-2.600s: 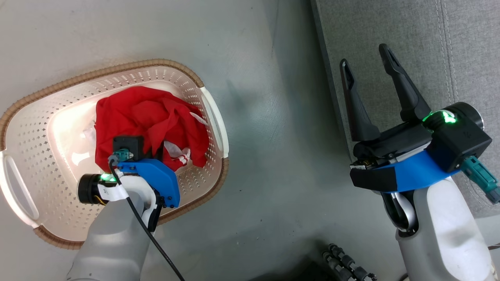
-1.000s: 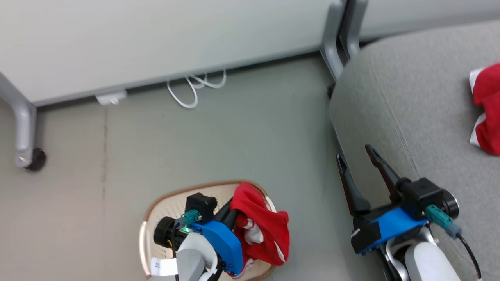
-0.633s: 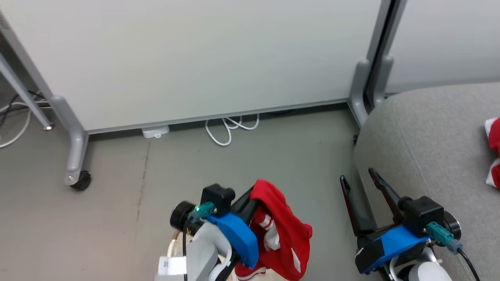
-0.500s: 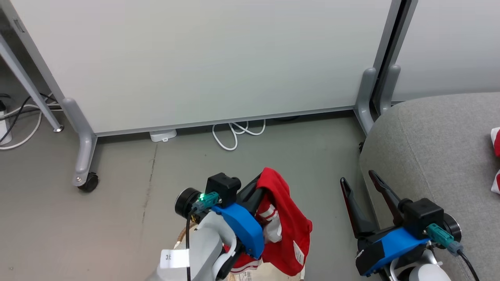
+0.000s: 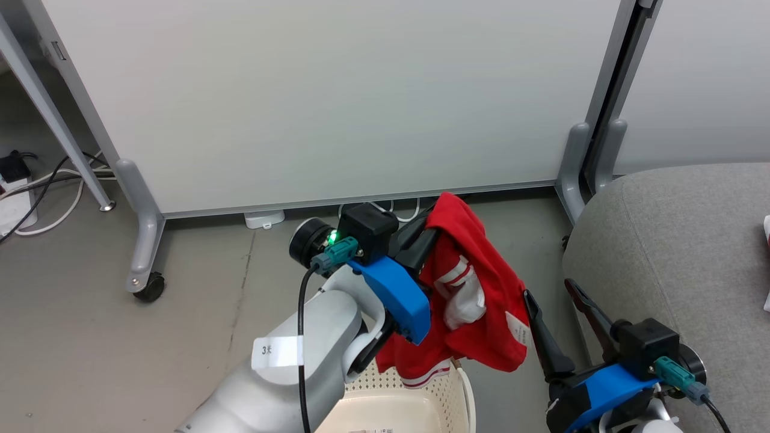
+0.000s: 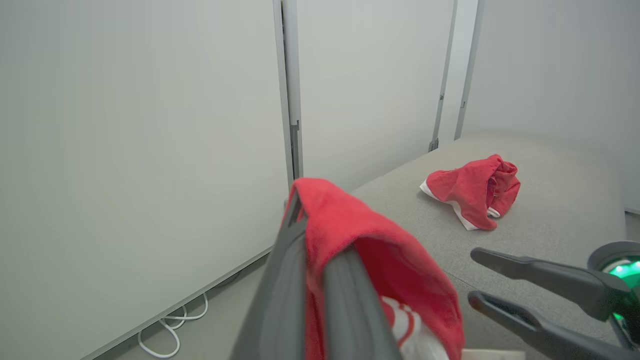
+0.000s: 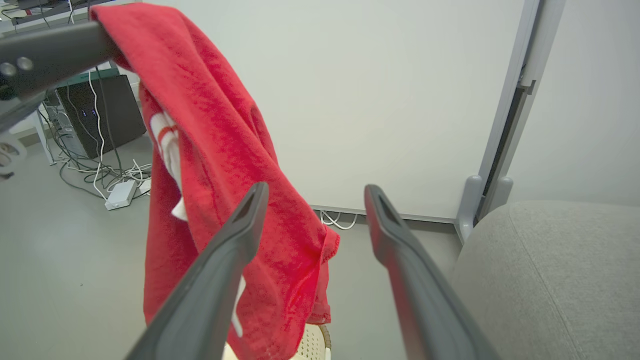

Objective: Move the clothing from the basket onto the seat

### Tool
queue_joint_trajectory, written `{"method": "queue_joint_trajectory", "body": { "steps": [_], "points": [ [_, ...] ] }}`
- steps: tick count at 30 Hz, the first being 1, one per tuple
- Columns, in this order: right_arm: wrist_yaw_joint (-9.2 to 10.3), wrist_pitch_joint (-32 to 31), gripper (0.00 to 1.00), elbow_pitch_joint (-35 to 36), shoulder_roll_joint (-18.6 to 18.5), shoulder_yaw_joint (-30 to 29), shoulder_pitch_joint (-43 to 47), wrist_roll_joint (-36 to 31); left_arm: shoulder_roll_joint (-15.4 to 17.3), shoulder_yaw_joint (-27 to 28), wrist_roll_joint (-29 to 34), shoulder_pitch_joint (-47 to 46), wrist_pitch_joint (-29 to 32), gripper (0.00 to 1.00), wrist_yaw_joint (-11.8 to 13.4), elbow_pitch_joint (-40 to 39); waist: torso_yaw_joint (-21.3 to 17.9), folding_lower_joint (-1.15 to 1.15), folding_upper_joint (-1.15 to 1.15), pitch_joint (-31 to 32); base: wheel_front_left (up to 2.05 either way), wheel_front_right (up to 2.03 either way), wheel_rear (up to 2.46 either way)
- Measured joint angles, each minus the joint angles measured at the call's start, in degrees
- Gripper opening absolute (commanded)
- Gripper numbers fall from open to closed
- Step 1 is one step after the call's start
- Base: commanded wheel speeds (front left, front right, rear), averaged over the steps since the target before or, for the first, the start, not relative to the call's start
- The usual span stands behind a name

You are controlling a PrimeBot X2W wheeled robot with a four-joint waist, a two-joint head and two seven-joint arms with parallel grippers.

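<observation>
1. Just a corner of the basket (image 5: 421,404) shows at the bottom of the head view, directly under the hanging cloth.
2. One red garment (image 5: 481,288) is up out of it and dangling from my left hand (image 5: 428,234), with its striped lower edge over the basket. The other red garment (image 6: 472,192) lies crumpled on the grey seat (image 5: 674,240), well back from the near edge.
3. Behind all this there's a white partition panel (image 5: 331,102) on a grey wheeled leg (image 5: 141,252), with a white cable (image 6: 170,330) looped on the floor (image 5: 90,349) at its base.
4. Between the hanging garment and the seat is my right hand (image 5: 548,291), fingers spread wide, holding nothing, just beside the seat's edge.
5. My left arm is raised and bent, fingers pinched tight on the garment's top fold.
</observation>
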State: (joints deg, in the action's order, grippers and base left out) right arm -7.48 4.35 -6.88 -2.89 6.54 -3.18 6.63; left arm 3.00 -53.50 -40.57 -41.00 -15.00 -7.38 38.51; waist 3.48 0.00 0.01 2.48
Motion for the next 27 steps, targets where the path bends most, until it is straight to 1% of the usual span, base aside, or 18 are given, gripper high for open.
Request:
{"method": "queue_joint_trajectory", "body": {
  "steps": [5,15,21,27],
  "points": [
    [-0.01,-0.19,1.0,-0.01,0.0,0.6,0.01,0.09,-0.04,-0.41,-0.8,-2.6,0.0,0.0,0.0,-0.2,-0.09,0.0,0.0,0.25,0.0,0.0,0.0],
    [-0.01,-0.19,1.0,-0.01,0.0,1.03,0.0,0.15,-0.05,-0.55,-0.67,-2.75,0.0,0.0,0.0,0.02,-0.71,0.0,0.0,-0.45,0.0,0.0,0.0],
    [-0.01,-0.53,1.0,0.24,0.0,3.14,-0.06,1.48,-0.05,-0.81,-0.64,-2.75,0.0,0.0,0.0,0.21,-1.01,0.0,0.0,-0.85,0.0,0.0,0.0],
    [0.0,-1.37,1.0,-0.38,0.01,6.92,-0.95,3.2,-0.07,-1.01,-0.68,-2.74,0.0,0.0,0.0,0.37,-1.42,0.0,0.0,-0.99,0.0,0.0,0.0]
  ]
}}
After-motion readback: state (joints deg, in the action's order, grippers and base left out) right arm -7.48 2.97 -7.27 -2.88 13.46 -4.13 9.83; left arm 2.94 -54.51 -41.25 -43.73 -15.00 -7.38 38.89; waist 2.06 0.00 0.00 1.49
